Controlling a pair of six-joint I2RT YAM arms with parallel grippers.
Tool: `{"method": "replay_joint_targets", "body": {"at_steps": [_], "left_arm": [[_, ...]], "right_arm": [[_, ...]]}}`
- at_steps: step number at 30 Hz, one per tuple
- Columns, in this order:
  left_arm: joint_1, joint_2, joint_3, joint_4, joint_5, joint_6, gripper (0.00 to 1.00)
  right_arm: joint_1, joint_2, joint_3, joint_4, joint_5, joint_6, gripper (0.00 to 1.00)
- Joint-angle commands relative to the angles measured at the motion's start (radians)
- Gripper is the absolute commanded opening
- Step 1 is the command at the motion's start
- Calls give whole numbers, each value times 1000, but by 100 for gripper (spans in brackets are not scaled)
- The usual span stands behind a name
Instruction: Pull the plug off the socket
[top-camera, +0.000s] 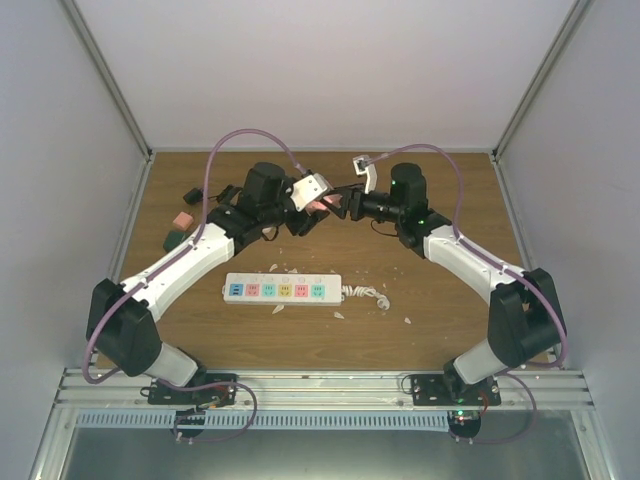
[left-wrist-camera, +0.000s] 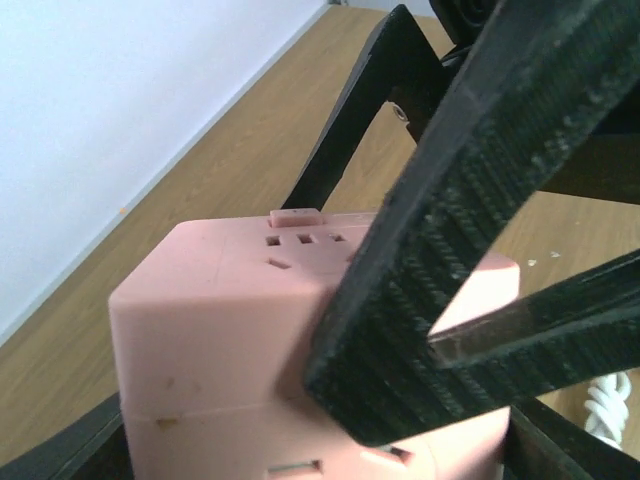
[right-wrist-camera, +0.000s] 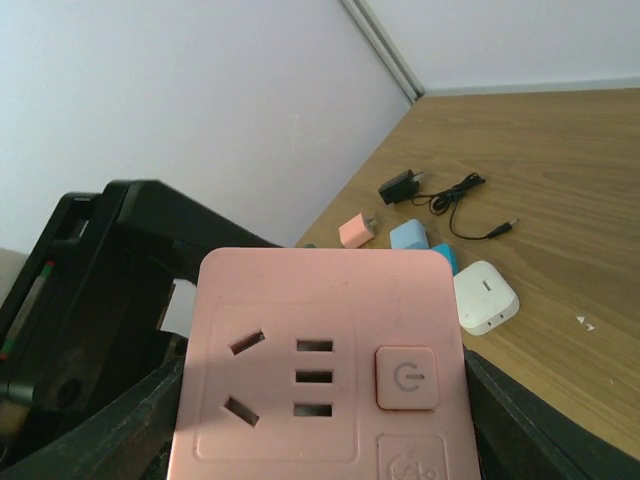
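A pink cube adapter (top-camera: 326, 205) with socket slots and a power button hangs in the air above the back middle of the table, between both grippers. My left gripper (top-camera: 314, 208) holds it from the left and my right gripper (top-camera: 341, 206) from the right. In the left wrist view the cube (left-wrist-camera: 220, 330) sits between my fingers, with the right gripper's ribbed finger (left-wrist-camera: 450, 240) across it. In the right wrist view its face (right-wrist-camera: 320, 350) fills the space between my fingers. The white power strip (top-camera: 283, 290) lies flat on the table with its coiled cord (top-camera: 367, 295) at its right end.
Small chargers lie at the back left: a black one (top-camera: 192, 195), a pink one (top-camera: 181, 221) and a dark green one (top-camera: 172, 240). The right wrist view shows a black charger with cable (right-wrist-camera: 402, 186), pink (right-wrist-camera: 355, 230), blue (right-wrist-camera: 410, 236) and white (right-wrist-camera: 486, 296) blocks. White scraps dot the table.
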Motion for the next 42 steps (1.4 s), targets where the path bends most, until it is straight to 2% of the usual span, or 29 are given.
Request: {"method": "replay_joint_targets", "body": {"at_steps": [1,3,6,9,12,16,19,26,35,42], "left_arm": [[-16,12,33,46,-52,-3,60],[-16,7,28,44,-55,8,47],[-7,-6,11,30,-54,16,34],[21,-26,-14,13,-24,19,29],[61,-43,-39,-11,9,28,27],[133,-59,-60,-56,59,45,26],[212,-60,-62,-102,97,59,26],[364,-41,-79,-213,121,130,26],[501,38,-88,-369,23,232,28],[582,124,-103,-401,-24,262,29]], "right_arm": [[-5,-7,-1,68,0,59,44],[-8,-12,-5,67,-2,47,51],[-26,-20,-13,65,-7,19,74],[-52,-29,-20,78,-29,-11,91],[-72,-41,-19,56,-35,-70,99],[-78,-54,-14,-5,-64,-212,100],[-78,-64,-10,-76,-94,-378,100],[-79,-51,18,-298,-144,-679,100],[-77,-26,25,-448,-132,-843,100],[-56,24,41,-530,-92,-950,100]]}}
